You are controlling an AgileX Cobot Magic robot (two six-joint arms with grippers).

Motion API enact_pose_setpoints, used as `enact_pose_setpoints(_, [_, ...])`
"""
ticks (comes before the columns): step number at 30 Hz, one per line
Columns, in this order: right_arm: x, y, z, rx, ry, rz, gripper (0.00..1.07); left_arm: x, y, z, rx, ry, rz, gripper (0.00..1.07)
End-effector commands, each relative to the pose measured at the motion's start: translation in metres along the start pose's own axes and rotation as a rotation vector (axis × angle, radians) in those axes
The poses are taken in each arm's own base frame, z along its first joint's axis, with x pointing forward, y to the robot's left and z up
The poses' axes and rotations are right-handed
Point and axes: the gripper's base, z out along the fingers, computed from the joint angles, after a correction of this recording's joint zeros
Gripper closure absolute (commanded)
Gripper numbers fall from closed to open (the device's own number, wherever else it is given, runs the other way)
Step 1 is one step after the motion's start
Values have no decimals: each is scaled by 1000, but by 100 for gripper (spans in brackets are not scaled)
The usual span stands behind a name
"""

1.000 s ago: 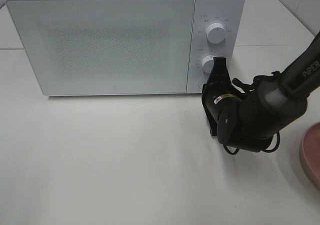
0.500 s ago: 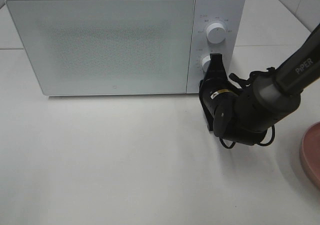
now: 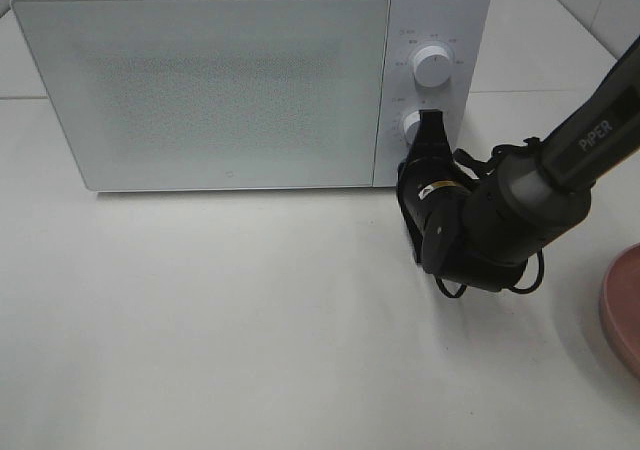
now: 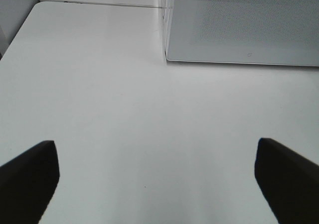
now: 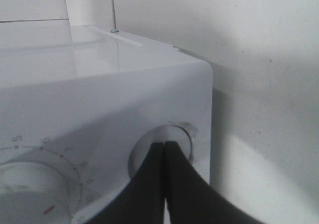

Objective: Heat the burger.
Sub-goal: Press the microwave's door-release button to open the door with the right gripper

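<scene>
Exterior high view gives you no sight of the burger, and neither wrist view does either, so you cannot tell where it is. The white microwave (image 3: 200, 85) stands at the back of the surface (image 3: 250, 320) with its frosted door closed, and nothing shows through the door.

On the control panel at the right side of the microwave you have an upper dial (image 3: 431, 65) and a lower dial (image 3: 411, 125). Your right arm (image 3: 520, 210) reaches in from the right of the view to the lower part of that panel. In the right wrist view the right claw (image 5: 164, 145) is pinched fully together with nothing between its fingers, and its tips are against the lower dial near the panel's corner, just beside the upper dial.

At the right edge of the exterior high view, a pink plate (image 3: 622, 310) lies on the surface, well apart from the microwave and only partly in frame.

In the left wrist view your left claw (image 4: 154, 143) is spread wide and holds nothing. It hangs over bare surface, with the microwave's front corner ahead of it.
</scene>
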Motion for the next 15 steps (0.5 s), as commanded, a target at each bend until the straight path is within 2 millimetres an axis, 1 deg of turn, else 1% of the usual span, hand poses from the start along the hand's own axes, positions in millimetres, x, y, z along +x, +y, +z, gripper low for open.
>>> enact_pose_setpoints(1, [-2, 12, 5, -57, -16, -3, 107, 1, -1, -3, 3, -33, -3, 7])
enact_pose_setpoints(8, [-3, 18, 6, -107, -35, -6, 107, 1, -1, -3, 3, -33, -3, 7])
enact_pose_setpoints(13, [-1, 23, 9, -137, -39, 1, 107, 1, -1, -3, 3, -33, -3, 7])
enact_pose_setpoints(15, [2, 27, 14, -169, -43, 14, 107, 1, -1, -3, 3, -33, -3, 7])
